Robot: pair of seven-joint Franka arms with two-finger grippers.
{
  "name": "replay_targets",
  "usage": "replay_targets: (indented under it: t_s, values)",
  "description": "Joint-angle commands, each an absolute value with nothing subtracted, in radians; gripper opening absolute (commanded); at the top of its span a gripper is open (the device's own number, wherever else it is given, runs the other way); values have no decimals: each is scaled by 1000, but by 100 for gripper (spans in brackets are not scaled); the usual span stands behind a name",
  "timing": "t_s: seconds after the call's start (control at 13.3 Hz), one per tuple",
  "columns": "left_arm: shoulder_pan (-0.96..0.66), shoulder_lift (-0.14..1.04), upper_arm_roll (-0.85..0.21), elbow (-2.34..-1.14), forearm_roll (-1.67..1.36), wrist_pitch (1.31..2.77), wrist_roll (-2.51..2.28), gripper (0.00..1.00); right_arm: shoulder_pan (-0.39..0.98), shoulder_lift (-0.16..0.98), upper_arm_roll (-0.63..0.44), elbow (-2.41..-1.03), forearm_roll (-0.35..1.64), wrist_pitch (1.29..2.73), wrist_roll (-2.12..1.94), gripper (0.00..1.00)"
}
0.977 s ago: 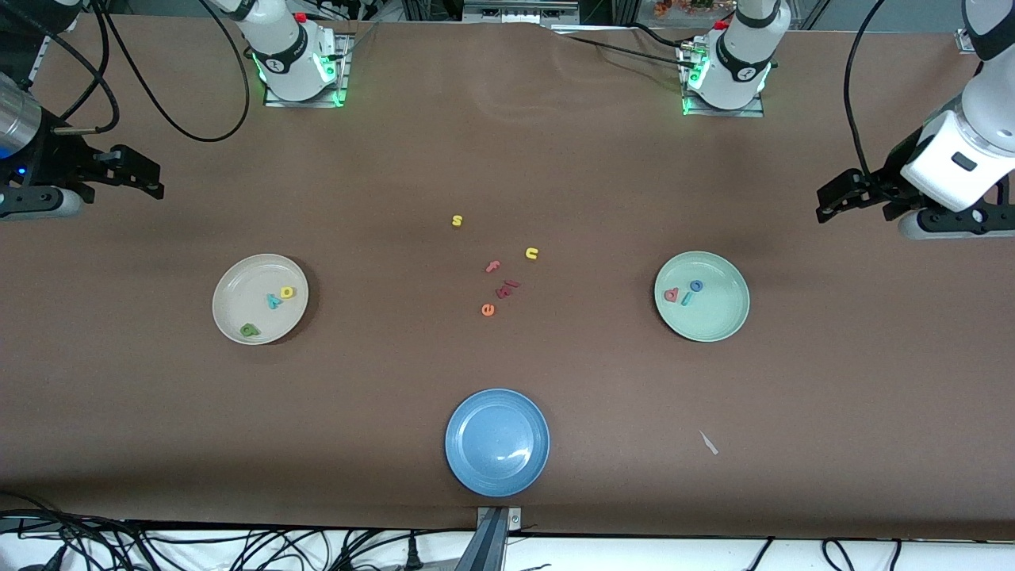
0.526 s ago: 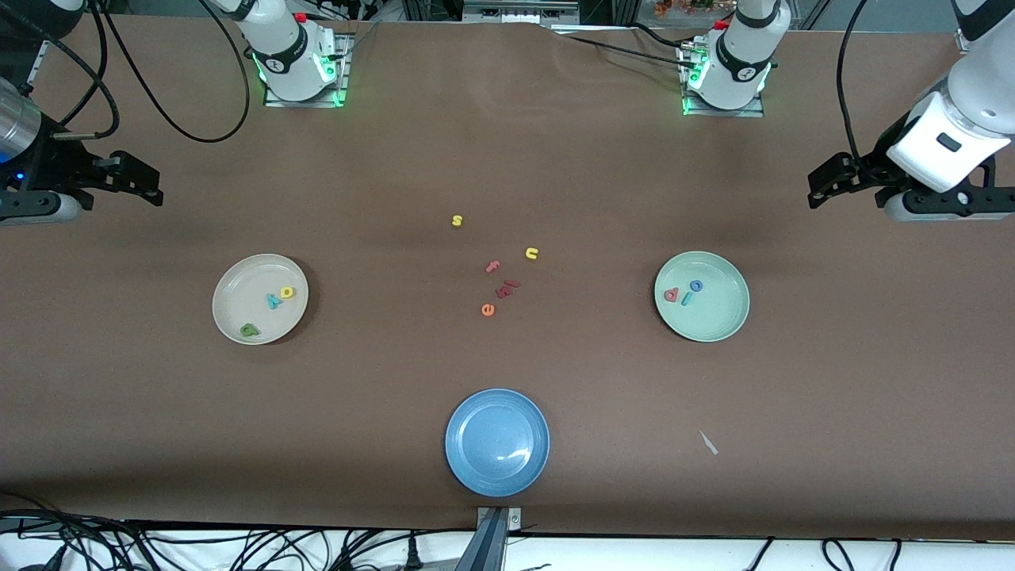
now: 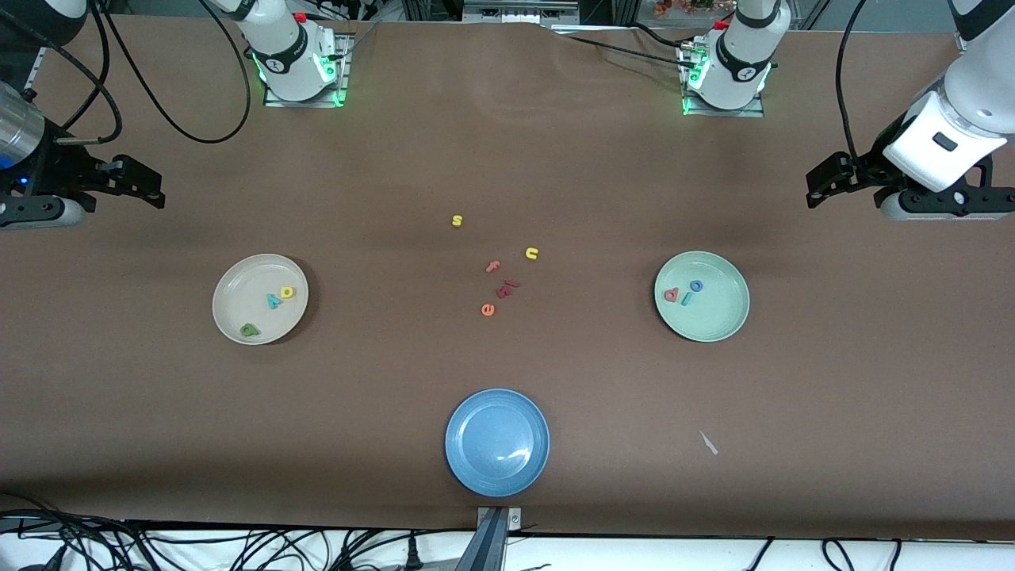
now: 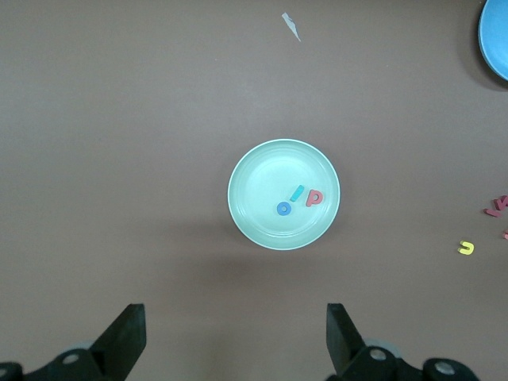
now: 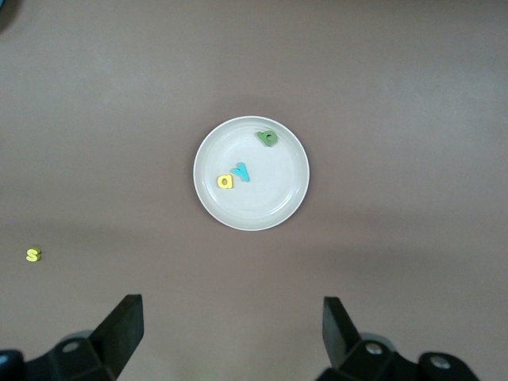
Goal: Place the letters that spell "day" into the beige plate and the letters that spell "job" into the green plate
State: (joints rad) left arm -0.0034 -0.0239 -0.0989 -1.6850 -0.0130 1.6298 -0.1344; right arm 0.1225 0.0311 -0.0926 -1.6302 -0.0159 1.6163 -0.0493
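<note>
1. My right gripper point(image 3: 147, 184) hangs released and empty over bare table at the right arm's end.
2. The beige plate point(image 3: 238, 279) holds the yellow a point(image 3: 287, 292), teal y point(image 3: 273, 300) and green d point(image 3: 250, 329).
3. Mid-table: yellow s point(image 3: 457, 220), pink f point(image 3: 492, 266), orange e point(image 3: 488, 310), yellow u point(image 3: 531, 253).
4. The green plate point(image 3: 725, 313) holds the salmon b point(image 3: 672, 295), teal j point(image 3: 687, 299) and blue o point(image 3: 696, 285).
5. My left gripper point(image 3: 825, 186) hangs released and empty at the left arm's end.
</note>
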Motion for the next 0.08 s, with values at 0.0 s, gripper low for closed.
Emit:
replay_targets:
  t_s: [0.0]
  values:
    - [-2,-29,-98,-1684,-8,1617,-115,100,112,32,-87,-1620,-15,1609,-48,100]
